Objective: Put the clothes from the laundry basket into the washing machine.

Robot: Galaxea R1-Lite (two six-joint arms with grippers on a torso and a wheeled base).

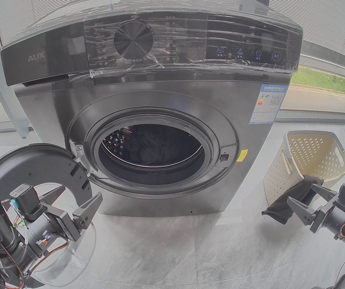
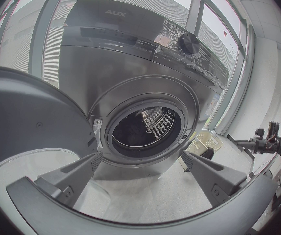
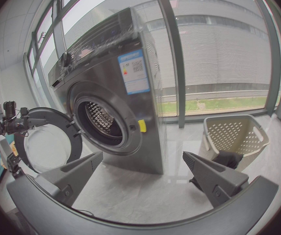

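Head view: dark garment (image 1: 283,209) draped over laundry basket (image 1: 315,133) rim, lower right of frame.
R claw (image 1: 300,192): released, well short of garment.
L claw (image 1: 82,190): released.
Risk: garment may snag on rim & tip basket.

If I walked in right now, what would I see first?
Most likely the big silver-grey front-loading washing machine in the middle, with its round door swung open to the left and dark clothes lying in the drum. Next, the cream plastic laundry basket with holes on the floor to the machine's right, a black garment hanging over its front rim.
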